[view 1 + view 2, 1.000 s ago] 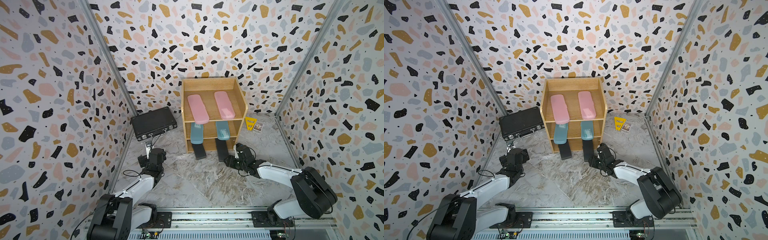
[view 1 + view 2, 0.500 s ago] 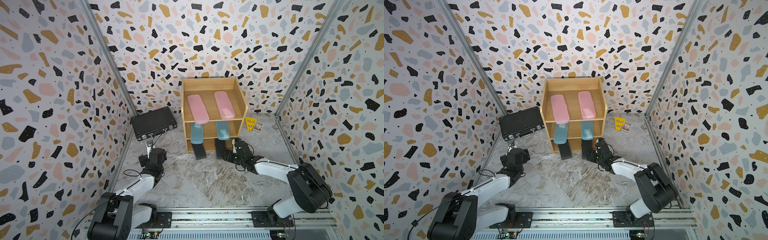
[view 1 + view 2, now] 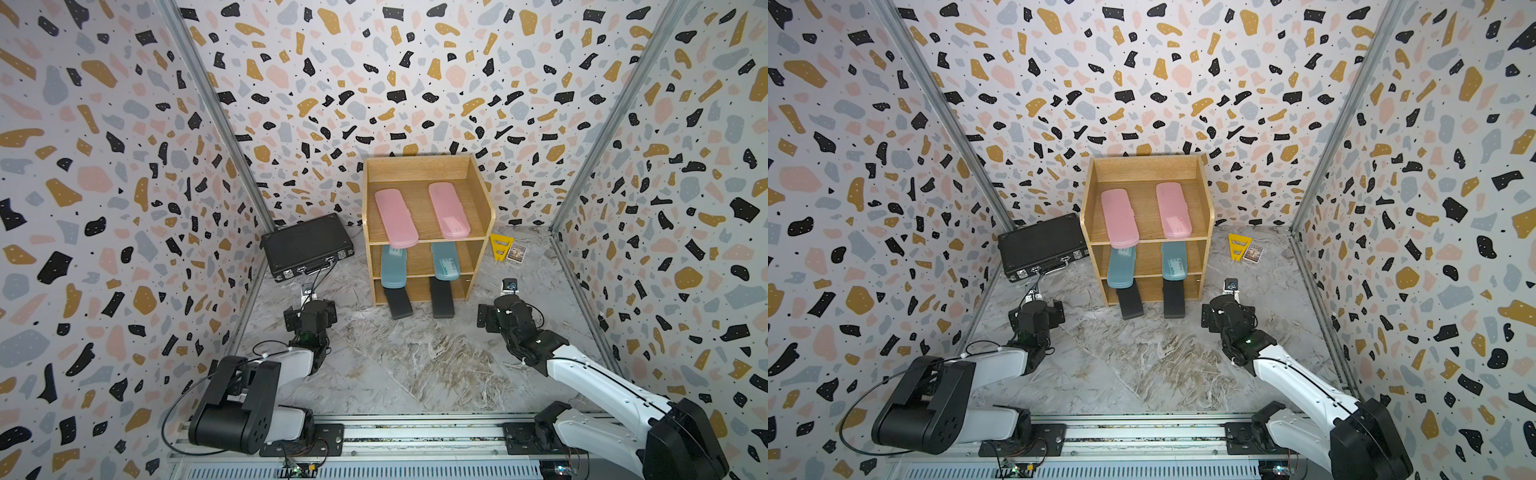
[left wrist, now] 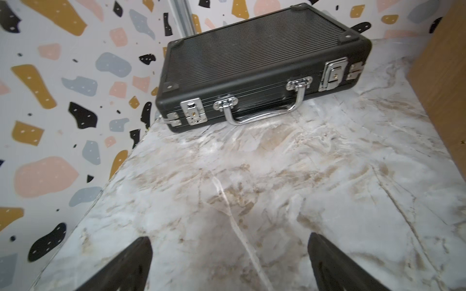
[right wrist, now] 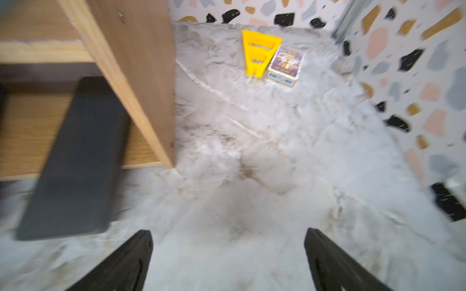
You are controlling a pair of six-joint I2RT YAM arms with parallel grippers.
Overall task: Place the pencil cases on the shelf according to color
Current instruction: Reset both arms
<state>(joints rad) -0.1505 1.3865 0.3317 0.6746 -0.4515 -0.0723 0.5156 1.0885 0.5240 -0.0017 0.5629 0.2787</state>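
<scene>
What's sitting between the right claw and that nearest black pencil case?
Nothing: only bare marble tabletop separates the open right gripper from the black pencil case, as the right wrist view shows.

Print on the card box point(image 5: 285, 63) is illegible.

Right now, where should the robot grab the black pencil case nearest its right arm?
I'd take the black pencil case at its near end, which sticks out past the front of the shelf. Come from the open front, with the fingers across its narrow width: the side wall and the tier above block other ways.
</scene>
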